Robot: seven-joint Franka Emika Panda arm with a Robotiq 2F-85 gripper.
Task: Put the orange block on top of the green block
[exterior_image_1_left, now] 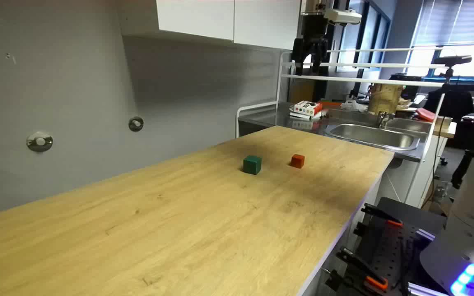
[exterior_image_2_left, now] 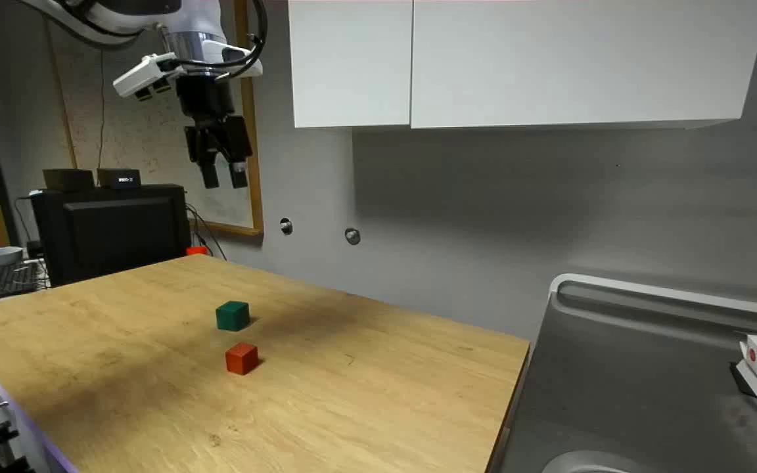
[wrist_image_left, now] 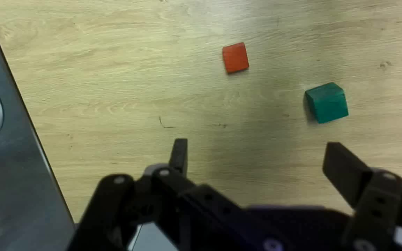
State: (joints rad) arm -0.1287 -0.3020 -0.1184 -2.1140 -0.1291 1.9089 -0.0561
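The orange block, a small reddish-orange cube, rests on the wooden table in both exterior views [exterior_image_1_left: 297,161] [exterior_image_2_left: 242,359] and near the top middle of the wrist view [wrist_image_left: 236,58]. The green block, a dark green cube, rests on the table a short way from it, apart, in both exterior views [exterior_image_1_left: 252,165] [exterior_image_2_left: 232,316] and at the right of the wrist view [wrist_image_left: 327,103]. My gripper is open and empty, high above the table, in both exterior views [exterior_image_1_left: 307,70] [exterior_image_2_left: 225,180]. Its spread fingers also show in the wrist view [wrist_image_left: 255,150].
The wooden table [exterior_image_1_left: 171,222] borders a wall and a metal counter [exterior_image_2_left: 621,381] with a sink [exterior_image_1_left: 372,135]. A small box [exterior_image_1_left: 307,108] lies on that counter. White cupboards [exterior_image_2_left: 575,62] hang over the back of the table. A white rail frame [exterior_image_1_left: 364,82] stands beyond the table's end.
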